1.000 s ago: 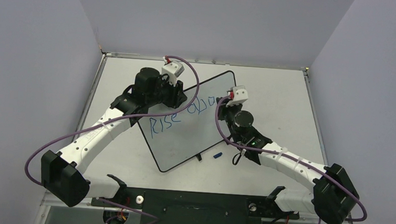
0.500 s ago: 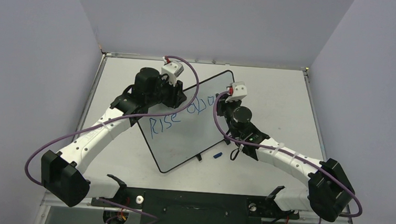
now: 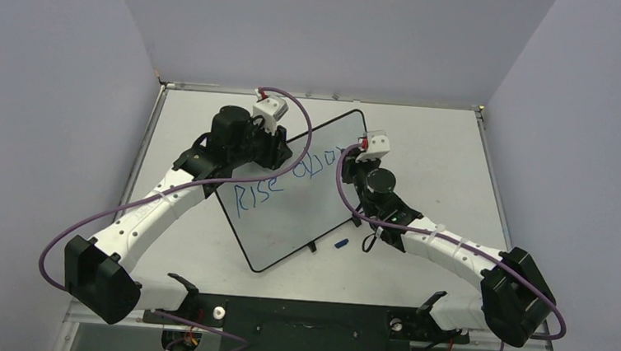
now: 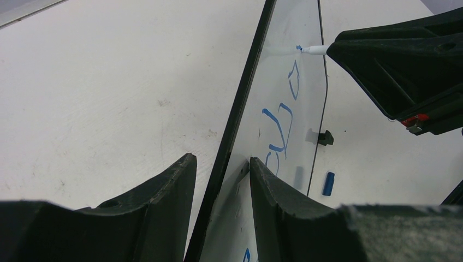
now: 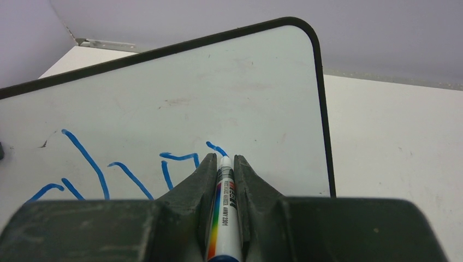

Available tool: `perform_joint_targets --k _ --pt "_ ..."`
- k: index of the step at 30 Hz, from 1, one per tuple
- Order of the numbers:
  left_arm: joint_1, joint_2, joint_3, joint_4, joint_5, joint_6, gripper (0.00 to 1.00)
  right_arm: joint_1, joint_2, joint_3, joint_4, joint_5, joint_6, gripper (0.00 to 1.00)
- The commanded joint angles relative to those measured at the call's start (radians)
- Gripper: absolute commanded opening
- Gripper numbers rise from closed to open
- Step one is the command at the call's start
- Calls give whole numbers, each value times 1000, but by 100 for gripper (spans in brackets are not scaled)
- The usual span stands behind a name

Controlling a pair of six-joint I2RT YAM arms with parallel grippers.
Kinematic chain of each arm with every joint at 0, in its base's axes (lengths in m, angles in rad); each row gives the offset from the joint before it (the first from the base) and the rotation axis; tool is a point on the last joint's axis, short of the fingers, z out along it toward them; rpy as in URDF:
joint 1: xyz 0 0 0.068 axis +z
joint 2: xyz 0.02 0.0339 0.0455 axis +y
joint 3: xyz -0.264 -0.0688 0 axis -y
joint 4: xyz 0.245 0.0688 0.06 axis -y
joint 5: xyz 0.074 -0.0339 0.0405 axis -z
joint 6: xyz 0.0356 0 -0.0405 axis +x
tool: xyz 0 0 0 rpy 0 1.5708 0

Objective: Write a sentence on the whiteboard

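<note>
board (image 5: pixel 218 82) stands steady because left gripper (image 4: pixel 221 159) pinches its edge; right gripper (image 5: pixel 223 158) clamps marker (image 5: pixel 224 207), tip pressed to board, to extend blue letters (image 5: pixel 177 156).

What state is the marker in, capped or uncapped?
Uncapped: the marker in the right gripper has its bare tip on the whiteboard. What looks like its blue cap lies on the table.
</note>
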Motion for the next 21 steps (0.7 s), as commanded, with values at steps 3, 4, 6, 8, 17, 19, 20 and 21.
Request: perform_joint_targets --k 3,4,6,8,17,19,20,21 --pt "-3 -41 24 102 22 15 0 -12 -6 -39 28 -3 29 0" --pt "-3 -41 24 102 22 14 0 -14 -8 -43 27 0 30 0" --pt "-3 -40 24 101 23 14 0 -16 -8 -45 25 -1 30 0" --pt "-3 -41 24 100 22 13 0 -18 -10 -44 24 0 31 0" --pt "-3 -41 25 101 23 13 0 -28 -14 -2 7 2 19 0" --pt "-3 -40 24 100 23 13 0 -31 -11 11 4 2 17 0" --pt "-3 -40 24 100 23 13 0 -33 -6 21 4 0 14 0" --pt "-3 -40 24 100 23 13 0 -34 -2 26 2 0 13 0"
